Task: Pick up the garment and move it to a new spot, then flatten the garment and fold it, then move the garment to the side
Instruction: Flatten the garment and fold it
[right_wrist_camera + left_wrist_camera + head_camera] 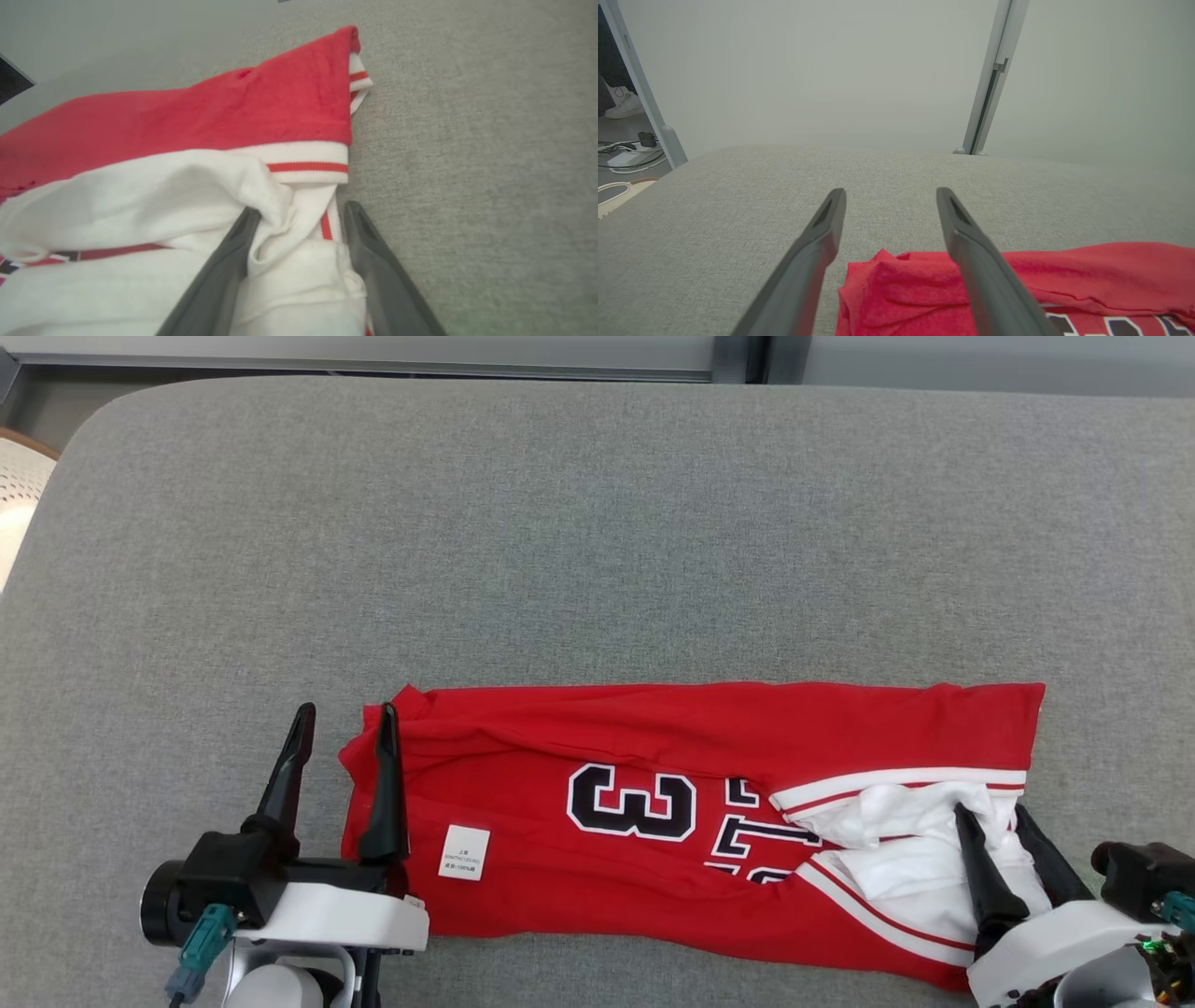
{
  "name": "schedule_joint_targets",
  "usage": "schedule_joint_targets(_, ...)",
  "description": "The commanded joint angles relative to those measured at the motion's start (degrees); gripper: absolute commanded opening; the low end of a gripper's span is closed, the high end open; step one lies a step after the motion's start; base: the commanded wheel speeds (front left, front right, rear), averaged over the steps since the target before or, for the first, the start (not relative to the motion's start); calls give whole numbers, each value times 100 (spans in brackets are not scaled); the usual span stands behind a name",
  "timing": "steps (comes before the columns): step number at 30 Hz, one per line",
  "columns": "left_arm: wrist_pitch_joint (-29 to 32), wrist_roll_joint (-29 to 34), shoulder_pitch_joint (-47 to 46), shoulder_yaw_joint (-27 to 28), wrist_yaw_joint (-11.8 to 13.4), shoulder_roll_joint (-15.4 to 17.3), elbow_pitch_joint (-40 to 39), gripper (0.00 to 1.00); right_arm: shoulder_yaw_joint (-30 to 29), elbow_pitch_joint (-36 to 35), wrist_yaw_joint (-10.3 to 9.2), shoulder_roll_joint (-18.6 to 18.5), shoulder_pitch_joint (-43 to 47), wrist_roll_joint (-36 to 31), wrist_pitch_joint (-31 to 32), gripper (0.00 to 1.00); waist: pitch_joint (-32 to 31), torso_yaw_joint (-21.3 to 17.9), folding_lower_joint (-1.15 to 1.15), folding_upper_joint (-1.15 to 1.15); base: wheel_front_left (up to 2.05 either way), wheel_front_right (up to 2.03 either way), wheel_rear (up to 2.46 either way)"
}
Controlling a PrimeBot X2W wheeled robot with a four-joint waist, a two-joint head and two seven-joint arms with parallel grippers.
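My left fingers point(385, 784) stand wide, one over the red garment point(653, 728) at its edge. My right fingers point(976, 859) straddle bunched white cloth point(140, 200); whether they pinch it, I cannot tell.

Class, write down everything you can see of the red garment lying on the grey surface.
The garment is a soft red knit jersey, folded into a long band, flat on the grey cushioned surface. It bears a black, white-edged 3 and partly hidden lettering, a small white label near its left end, and white red-striped trim beside bunched white fabric at its right end. The open right gripper straddles that bunch; the open left gripper straddles the left corner.
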Motion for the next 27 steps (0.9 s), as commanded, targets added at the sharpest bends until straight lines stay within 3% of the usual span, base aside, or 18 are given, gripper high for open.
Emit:
schedule_joint_targets(1,-31,35,-93,55,-25,-24,-5,100,191,289,2,139,169,58,537,0,-1,14,0,0,0,0,0)
schedule_joint_targets(8,-29,152,-101,163,-51,-41,-118,100,-2,-347,-1,84,344,48,706,0,3,-61,0,0,0,0,0)
schedule_joint_targets(13,-30,231,-34,231,-63,-63,-135,100,-426,-836,-8,-150,470,47,651,0,-29,-294,0,0,0,0,0)
schedule_joint_targets(19,-31,272,-25,290,-118,-49,-130,100,-1141,-758,-5,-568,602,151,530,0,-124,-503,0,0,0,0,0)
schedule_joint_targets(27,-30,307,115,368,-135,-49,-105,100,-1171,-997,-5,-784,440,208,652,0,-386,-623,0,0,0,0,0)
